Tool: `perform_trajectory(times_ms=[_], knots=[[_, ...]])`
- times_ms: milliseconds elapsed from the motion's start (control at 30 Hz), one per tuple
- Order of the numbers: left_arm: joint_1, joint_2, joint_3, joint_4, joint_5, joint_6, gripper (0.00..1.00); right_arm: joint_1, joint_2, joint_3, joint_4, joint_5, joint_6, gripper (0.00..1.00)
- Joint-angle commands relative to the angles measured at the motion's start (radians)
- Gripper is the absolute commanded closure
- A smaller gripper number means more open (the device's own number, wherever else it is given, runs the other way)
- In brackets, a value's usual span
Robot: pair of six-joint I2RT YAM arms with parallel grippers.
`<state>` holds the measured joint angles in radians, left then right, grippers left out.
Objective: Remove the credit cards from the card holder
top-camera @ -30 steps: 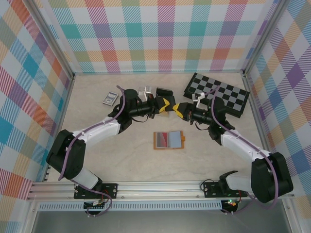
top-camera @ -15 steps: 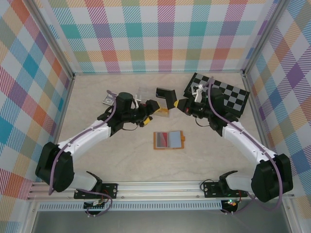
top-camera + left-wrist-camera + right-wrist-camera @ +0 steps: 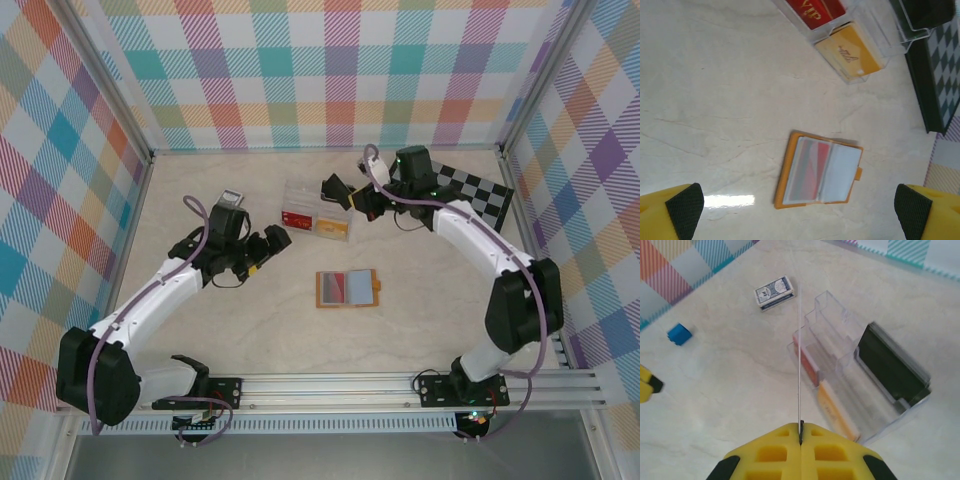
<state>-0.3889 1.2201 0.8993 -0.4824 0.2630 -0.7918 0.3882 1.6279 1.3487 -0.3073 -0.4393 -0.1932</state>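
While the card holder (image 3: 346, 288) lies open and flat on the worktop (image 3: 200, 330) between the two arms, the left end effector (image 3: 266, 246) hangs to its left with its jaws spread wide apart. The right end effector (image 3: 800, 428) is pinched together on a thin card (image 3: 799, 355), seen edge-on, close by the clear box (image 3: 840, 370).

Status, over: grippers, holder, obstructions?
Left gripper open, apart from card holder. Right gripper shut on card, by clear box. Card holder open flat, red card inside, nothing atop it.
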Motion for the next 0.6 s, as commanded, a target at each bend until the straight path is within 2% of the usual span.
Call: perform_trajectory(times_ms=[0,200,367,567], knots=[[0.007,-0.009,-0.022,-0.039,-0.010,0.029,0.00,0.006,0.059,0.094,-0.075,0.024,-0.291,1.00],[0.008,0.010,-0.034,-0.023,0.025,0.013,0.00,0.005,0.149,0.177,-0.120,0.021,-0.564,1.00],[0.007,0.020,-0.038,-0.012,0.040,0.002,0.00,-0.009,0.253,0.300,-0.195,0.035,-0.635,1.00],[0.008,0.024,-0.050,0.016,0.069,-0.011,0.00,-0.022,0.335,0.371,-0.228,0.074,-0.712,1.00]])
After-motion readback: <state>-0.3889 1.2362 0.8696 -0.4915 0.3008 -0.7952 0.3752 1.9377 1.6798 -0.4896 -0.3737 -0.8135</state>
